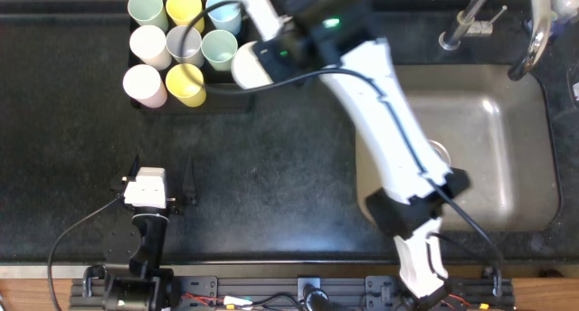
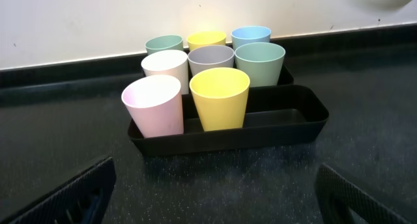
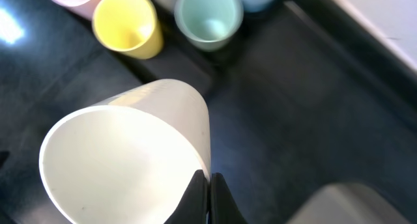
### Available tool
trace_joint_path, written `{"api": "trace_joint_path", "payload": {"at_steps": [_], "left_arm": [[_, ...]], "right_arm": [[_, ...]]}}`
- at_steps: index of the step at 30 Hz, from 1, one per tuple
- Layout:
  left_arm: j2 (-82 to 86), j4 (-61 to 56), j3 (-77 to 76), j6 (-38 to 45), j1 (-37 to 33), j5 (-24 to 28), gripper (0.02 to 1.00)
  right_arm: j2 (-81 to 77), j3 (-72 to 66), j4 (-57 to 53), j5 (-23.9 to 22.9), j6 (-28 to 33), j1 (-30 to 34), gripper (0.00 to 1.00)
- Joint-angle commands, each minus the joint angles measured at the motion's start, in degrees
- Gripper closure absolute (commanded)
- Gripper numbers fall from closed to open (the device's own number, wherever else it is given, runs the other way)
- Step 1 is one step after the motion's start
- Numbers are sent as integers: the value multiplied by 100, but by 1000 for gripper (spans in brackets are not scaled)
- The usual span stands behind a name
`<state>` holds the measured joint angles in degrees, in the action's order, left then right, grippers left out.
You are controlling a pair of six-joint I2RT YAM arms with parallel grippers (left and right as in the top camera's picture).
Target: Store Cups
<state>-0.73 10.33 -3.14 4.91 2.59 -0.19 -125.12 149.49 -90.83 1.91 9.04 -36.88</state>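
Note:
A black tray (image 1: 226, 101) at the back left of the counter holds several upright cups: pink (image 1: 145, 85), yellow (image 1: 186, 83), white (image 1: 149, 42), grey (image 1: 184, 44) and green (image 1: 219, 49), with more behind. My right gripper (image 3: 208, 193) is shut on the rim of a white cup (image 3: 124, 159), held tilted high above the counter, to the right of the green cup (image 3: 208, 19) and yellow cup (image 3: 127, 25). My left gripper (image 1: 163, 174) hovers above the counter's front left, open and holding nothing, facing the tray (image 2: 195, 142).
A steel sink (image 1: 470, 148) with a faucet (image 1: 470, 22) takes up the right side. The right arm (image 1: 389, 121) stretches diagonally across the middle. Bare dark counter (image 1: 271, 184) lies between the left gripper and the tray.

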Motion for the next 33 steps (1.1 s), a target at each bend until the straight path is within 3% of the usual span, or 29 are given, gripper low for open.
{"api": "trace_joint_path", "payload": {"at_steps": [1, 10, 33], "left_arm": [[57, -11, 24, 107, -33, 55, 20], [57, -11, 24, 107, -33, 55, 20], [57, -11, 24, 107, -33, 55, 20]], "right_arm": [[-310, 201, 201, -44, -197, -293, 958], [-767, 201, 599, -306, -225, -354, 956], [-1429, 195, 785, -302, -24, -293, 956]]}}
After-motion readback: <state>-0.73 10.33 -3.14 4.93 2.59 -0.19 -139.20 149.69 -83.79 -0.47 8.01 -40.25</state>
